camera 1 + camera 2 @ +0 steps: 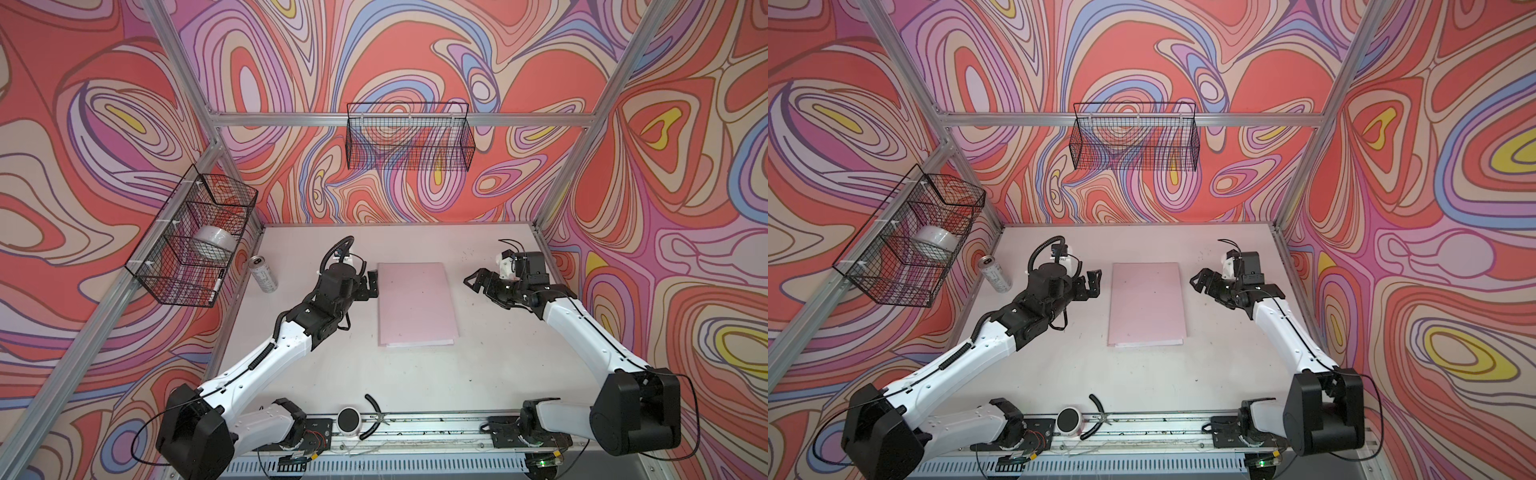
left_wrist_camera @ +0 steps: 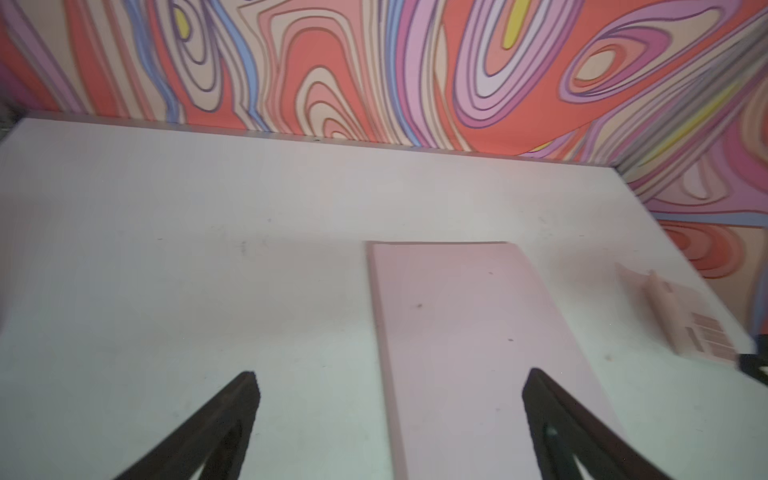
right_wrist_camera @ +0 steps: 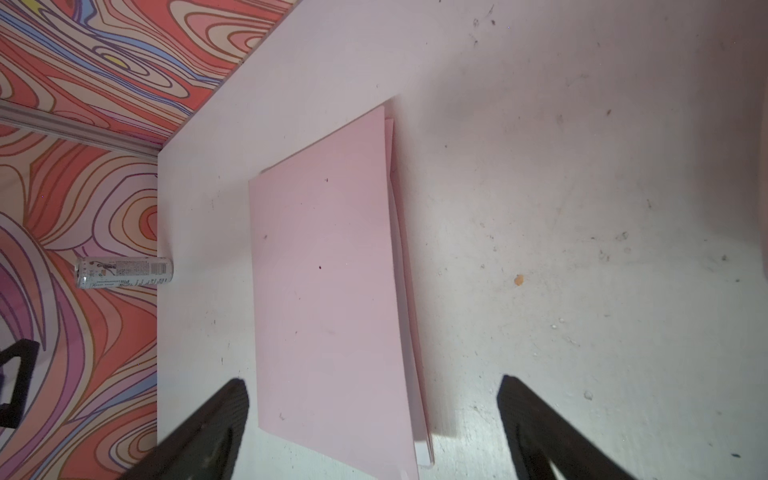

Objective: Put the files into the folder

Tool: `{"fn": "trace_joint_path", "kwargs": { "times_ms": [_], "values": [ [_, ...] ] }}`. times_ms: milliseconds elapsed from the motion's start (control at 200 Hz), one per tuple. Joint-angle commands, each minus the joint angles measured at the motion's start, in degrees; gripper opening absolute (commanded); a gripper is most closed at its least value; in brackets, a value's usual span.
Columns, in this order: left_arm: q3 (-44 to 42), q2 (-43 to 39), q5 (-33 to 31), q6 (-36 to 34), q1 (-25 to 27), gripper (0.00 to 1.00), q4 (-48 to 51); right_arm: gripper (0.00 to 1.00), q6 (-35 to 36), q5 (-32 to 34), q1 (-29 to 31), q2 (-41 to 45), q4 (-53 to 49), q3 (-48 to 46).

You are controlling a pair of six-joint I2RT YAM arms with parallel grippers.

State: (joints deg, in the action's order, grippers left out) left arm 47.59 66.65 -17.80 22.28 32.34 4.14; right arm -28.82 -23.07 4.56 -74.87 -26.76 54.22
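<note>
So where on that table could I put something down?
Bare: the wide strip between the folder and the front rail, and the band between folder and back wall. Crowded: the folder's flanks, where the left gripper and right gripper hover, and the corner by the can.

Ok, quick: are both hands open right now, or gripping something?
Left hand: open, holding nothing.
Right hand: open, holding nothing.
</note>
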Motion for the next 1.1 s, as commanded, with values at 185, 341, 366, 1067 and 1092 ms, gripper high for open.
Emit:
{"fn": "trace_joint_path", "kwargs": {
  "times_ms": [185, 341, 366, 1067, 1092],
  "values": [
    [-14.6, -9.5, -22.0, -11.1, -5.4, 1.00, -12.4, 0.99, 1.5, 16.2, 7.2, -3.7, 6.5, 4.3],
    [-26.0, -10.7, -16.9, -13.2, -19.2, 1.00, -23.7, 0.98, 6.9, 24.8, 11.2, -0.1, 12.7, 0.0],
    [-27.6, -9.8, -15.2, -13.2, -21.3, 1.00, -26.5, 0.98, 8.1, 26.2, 11.9, 0.5, 14.2, -1.1],
    [-26.5, 20.1, 9.7, -18.2, -32.1, 1.00, -52.6, 0.99, 28.0, 46.7, 1.7, -16.8, 62.8, -18.8],
    [-26.6, 20.0, 9.1, -17.8, -32.1, 1.00, -54.1, 0.99, 27.4, 46.3, 1.5, -18.2, 64.0, -19.5]
  ]
}}
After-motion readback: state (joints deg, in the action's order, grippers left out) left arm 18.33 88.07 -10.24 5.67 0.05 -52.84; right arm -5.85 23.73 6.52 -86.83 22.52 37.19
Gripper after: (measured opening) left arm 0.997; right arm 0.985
